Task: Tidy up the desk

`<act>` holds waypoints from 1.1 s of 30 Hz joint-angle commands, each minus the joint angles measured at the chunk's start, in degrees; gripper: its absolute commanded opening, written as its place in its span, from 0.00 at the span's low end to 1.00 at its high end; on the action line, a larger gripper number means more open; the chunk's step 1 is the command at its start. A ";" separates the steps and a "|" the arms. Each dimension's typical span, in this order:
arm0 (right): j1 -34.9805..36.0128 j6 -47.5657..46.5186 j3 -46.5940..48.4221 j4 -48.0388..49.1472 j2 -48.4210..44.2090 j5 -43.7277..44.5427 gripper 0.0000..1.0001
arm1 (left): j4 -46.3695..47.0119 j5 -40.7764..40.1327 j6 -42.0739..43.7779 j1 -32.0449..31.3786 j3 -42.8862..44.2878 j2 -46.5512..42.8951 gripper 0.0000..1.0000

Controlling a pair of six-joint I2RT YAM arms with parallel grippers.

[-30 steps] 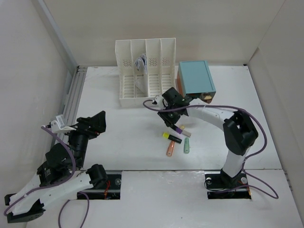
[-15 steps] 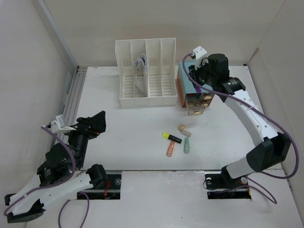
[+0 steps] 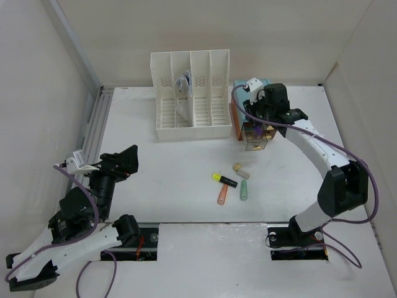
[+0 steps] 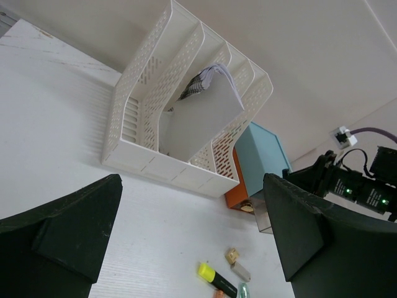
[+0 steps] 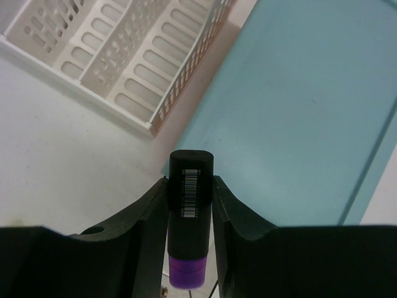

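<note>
Rack (image 3: 190, 93), upper centre of overhead view: paper bundle (image 3: 182, 81) in second slot from left. Teal box (image 5: 298, 124) beside it, clear drawer (image 3: 257, 144) sticking out, contents unclear. Right gripper (image 5: 190, 198) above box, pinching purple marker (image 5: 191, 177). Left gripper (image 4: 198, 248) spread wide, lower left. Desk (image 3: 155, 180) fills the middle.

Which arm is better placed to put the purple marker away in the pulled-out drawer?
Right. The right gripper grips the marker above the teal drawer box, close to its open drawer. The left gripper is open, empty, and far off at the near left.
</note>
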 commanded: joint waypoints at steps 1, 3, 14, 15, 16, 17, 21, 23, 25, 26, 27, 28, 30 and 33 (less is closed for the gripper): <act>0.33 -1.08 -1.29 4.86 -0.14 0.58 0.00 | 1.72 -0.61 0.61 -0.23 -0.11 -0.02 0.96; 0.33 -1.61 -2.08 4.86 -0.14 0.58 0.00 | 1.72 -0.61 0.61 -0.23 -0.11 -0.02 0.96; 0.33 -1.61 -6.56 2.31 -4.26 0.06 0.00 | 1.72 -0.61 0.61 -0.23 -0.11 -0.02 0.96; 0.33 -1.61 -6.57 1.79 -4.79 0.06 0.00 | 1.72 -0.61 0.61 -0.23 -0.11 -0.02 0.96; 0.33 -1.61 -7.18 1.78 -4.79 0.06 0.00 | 1.72 -0.61 0.61 -0.23 -0.11 -0.02 0.96; 0.33 -2.22 -7.18 1.09 -4.79 0.06 0.00 | 1.72 -0.61 0.61 -0.23 -0.11 -0.02 0.96; 0.33 -2.23 -6.66 -0.06 -4.79 -0.47 0.24 | 1.72 -0.61 0.61 -0.23 -0.11 -0.02 0.96; 0.33 -2.23 -6.66 -0.58 -4.79 -1.08 0.30 | 1.72 -0.61 0.61 -0.23 -0.11 -0.02 0.96; 0.33 -2.23 -6.66 -0.59 -4.79 -1.09 0.38 | 1.72 -0.61 0.61 -0.23 -0.11 -0.02 0.96; 0.33 -2.23 -6.66 -1.20 -4.79 -1.09 0.51 | 1.72 -0.61 0.61 -0.23 -0.11 -0.02 0.96; 0.33 -2.23 -6.66 -1.20 -5.32 -1.09 0.54 | 1.72 -0.61 0.61 -0.23 -0.11 -0.02 0.96; 0.33 -2.23 -6.05 -1.90 -5.32 -1.09 0.56 | 1.72 -0.61 0.61 -0.23 -0.11 -0.02 0.96; 0.33 -2.23 -6.04 -1.91 -6.11 -1.61 0.68 | 1.72 -0.61 0.61 -0.23 -0.11 -0.02 0.96; 0.33 -2.23 -5.51 -2.52 -7.77 -1.61 0.69 | 1.72 -0.61 0.61 -0.23 -0.11 -0.02 0.96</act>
